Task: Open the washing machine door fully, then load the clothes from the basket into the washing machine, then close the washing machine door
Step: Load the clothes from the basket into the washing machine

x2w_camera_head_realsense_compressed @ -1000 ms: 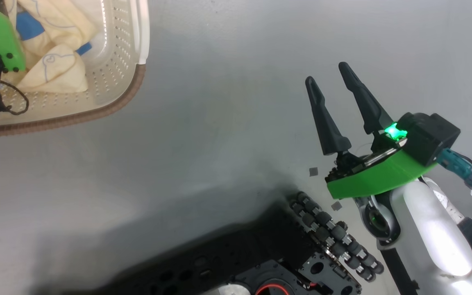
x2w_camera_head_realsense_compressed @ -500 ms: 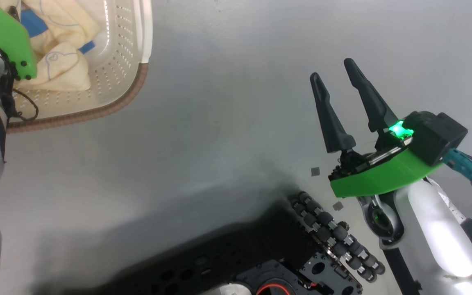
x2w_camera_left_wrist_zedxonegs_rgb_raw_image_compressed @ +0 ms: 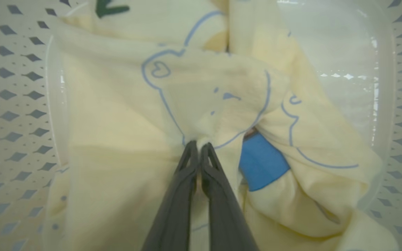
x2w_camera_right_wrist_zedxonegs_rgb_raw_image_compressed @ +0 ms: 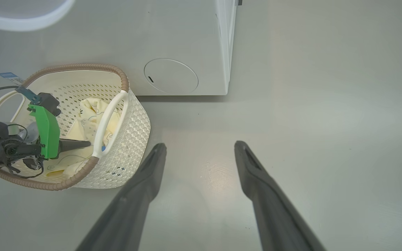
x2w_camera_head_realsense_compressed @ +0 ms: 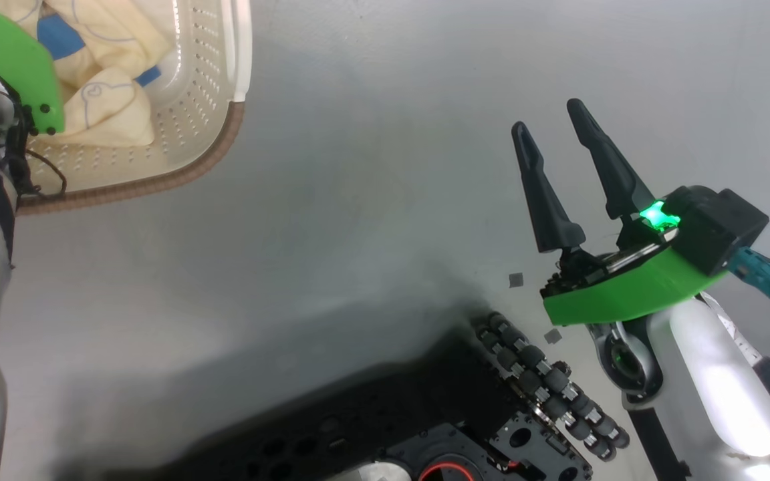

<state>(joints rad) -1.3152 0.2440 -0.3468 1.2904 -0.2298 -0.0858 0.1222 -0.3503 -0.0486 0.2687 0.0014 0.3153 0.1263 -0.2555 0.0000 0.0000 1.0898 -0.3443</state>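
Your left gripper (x2w_camera_left_wrist_zedxonegs_rgb_raw_image_compressed: 198, 146) is down inside the basket (x2w_camera_right_wrist_zedxonegs_rgb_raw_image_compressed: 131, 139). Its two long dark fingers are pressed together on a gathered fold of the clothes (x2w_camera_left_wrist_zedxonegs_rgb_raw_image_compressed: 201, 90), and the fabric puckers towards the tips. The clothes are soft, slightly fuzzy cream-yellow cloth, crumpled in loose folds. They are printed with thin blue line drawings: a rounded animal outline with a small heart in one ear. A flat, bright blue patch (x2w_camera_left_wrist_zedxonegs_rgb_raw_image_compressed: 262, 164) shows just right of the fingers in the left wrist view. A dark green mark at the top edge of that view is too cut off to read.

The basket is glossy cream plastic, its walls pierced with rows of small diamond holes. It is edged by a brown ribbed rim (x2w_camera_head_realsense_compressed: 131, 187) and crossed by a smooth white handle (x2w_camera_right_wrist_zedxonegs_rgb_raw_image_compressed: 112, 118). A small blue-and-white sticker (x2w_camera_right_wrist_zedxonegs_rgb_raw_image_compressed: 9, 75) sits at its rim; the print is too small to read. The basket stands on the smooth grey floor (x2w_camera_right_wrist_zedxonegs_rgb_raw_image_compressed: 309, 104), just beside the lower front corner of the washing machine (x2w_camera_right_wrist_zedxonegs_rgb_raw_image_compressed: 187, 35). The machine is a plain white cabinet with a round cover (x2w_camera_right_wrist_zedxonegs_rgb_raw_image_compressed: 170, 76) in its lower panel.

Your right gripper (x2w_camera_head_realsense_compressed: 548, 115) hangs over bare floor, well apart from the basket, its tapered fingers spread wide with nothing between them.
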